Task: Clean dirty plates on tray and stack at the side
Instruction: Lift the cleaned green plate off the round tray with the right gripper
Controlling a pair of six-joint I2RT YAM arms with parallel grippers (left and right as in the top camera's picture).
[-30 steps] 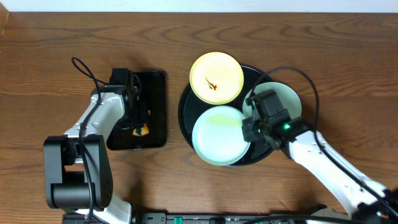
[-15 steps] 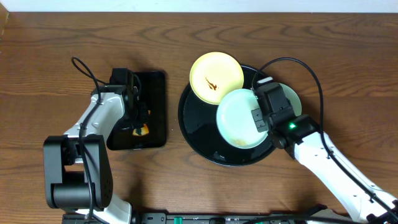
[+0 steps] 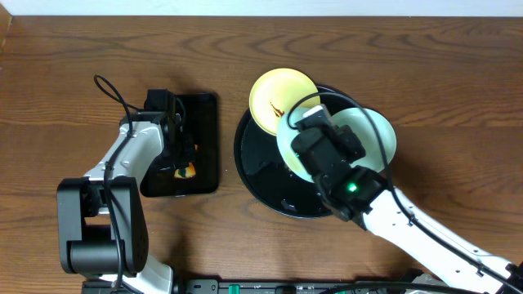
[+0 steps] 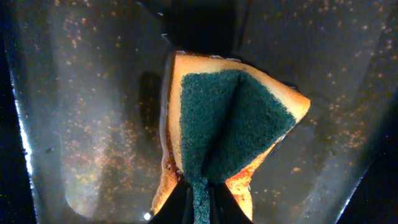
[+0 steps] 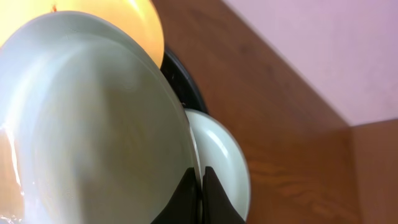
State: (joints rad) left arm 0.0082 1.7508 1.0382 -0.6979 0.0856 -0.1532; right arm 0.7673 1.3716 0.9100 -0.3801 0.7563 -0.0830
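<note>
Your right gripper (image 5: 200, 177) has raised the mint plate (image 5: 93, 124), rim pinched, off the front edge of the tray (image 3: 253, 155) to above its middle. Your left gripper (image 4: 199, 186) pinches the sponge (image 4: 230, 118) in the rectangular tray (image 3: 204, 122).

Left arm (image 3: 127, 159) low, right arm (image 3: 409, 224) aloft, both jaws tight.

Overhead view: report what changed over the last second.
The right gripper, shut on one mint plate, lifted it from the near left of the tray, carrying it toward the yellow plate and tilting it. The other mint plate, yellow plate and left gripper, shut on the sponge, stayed put.
</note>
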